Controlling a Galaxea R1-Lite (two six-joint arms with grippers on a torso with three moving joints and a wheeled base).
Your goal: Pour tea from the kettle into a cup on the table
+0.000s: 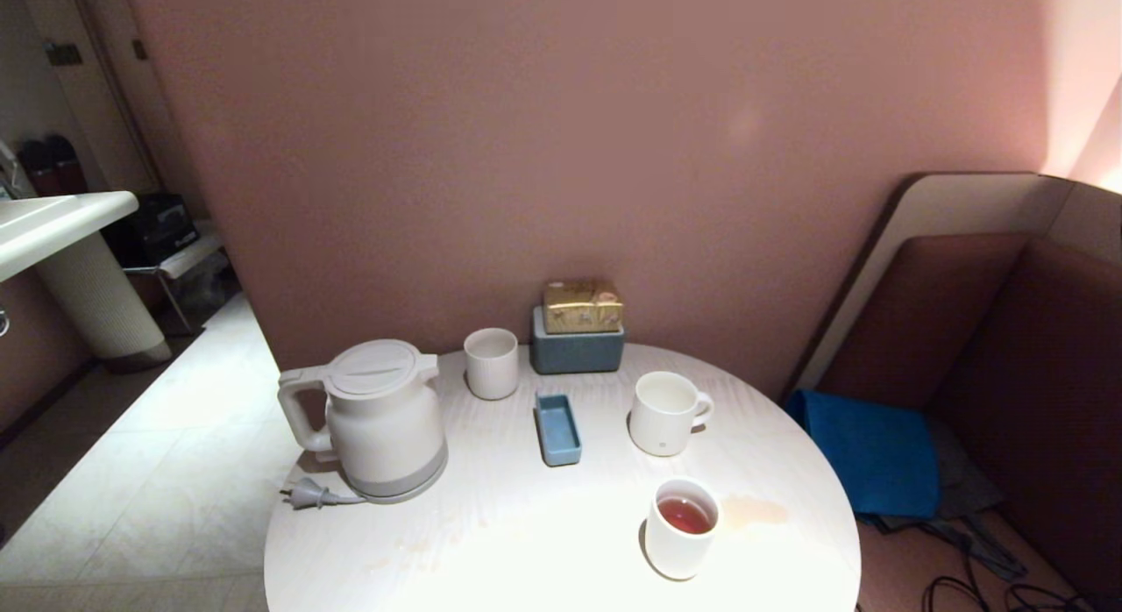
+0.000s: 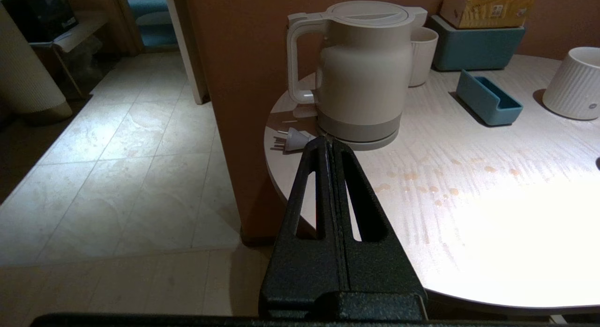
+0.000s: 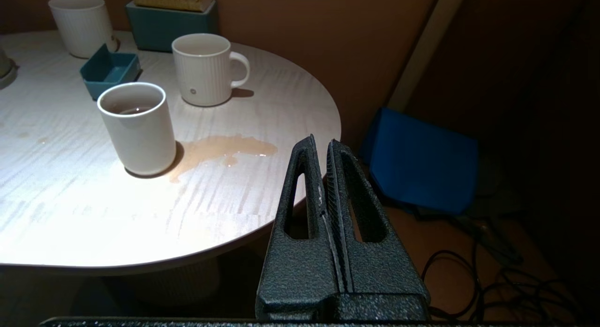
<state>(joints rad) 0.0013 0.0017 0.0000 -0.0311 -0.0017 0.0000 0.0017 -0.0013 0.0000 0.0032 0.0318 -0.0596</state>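
Left gripper: the left gripper (image 2: 330, 142) hangs off the near left edge of the table (image 1: 526, 542), short of it, black fingers pressed together and holding nothing.
Right gripper: the right gripper (image 3: 321, 144) sits off the near right edge, fingers likewise pressed together and empty; neither arm shows from the head camera.
Table: a round white top with faint wood grain, dotted with small orange drips toward the kettle's side.
Nearest cup: a slim smooth white cup (image 1: 682, 528) stands near the front right, partly filled with reddish tea (image 1: 685, 515).
Spill: a pale orange puddle (image 1: 756, 510) lies on the table just to the right of that cup, touching its base in the right wrist view.
Kettle: the cream kettle (image 1: 377, 419) stands upright at the left edge, lid on, handle facing left, its plug (image 1: 307, 494) lying loose beside the base.
Mug: the ribbed mug (image 1: 663, 413), handle to the right, stands empty behind the slim cup, right of a small blue tray (image 1: 557, 429).
Far side: a ribbed tumbler (image 1: 491, 363) and a grey-blue box (image 1: 577, 350) topped by a gold packet (image 1: 582, 306) stand against the pink wall.
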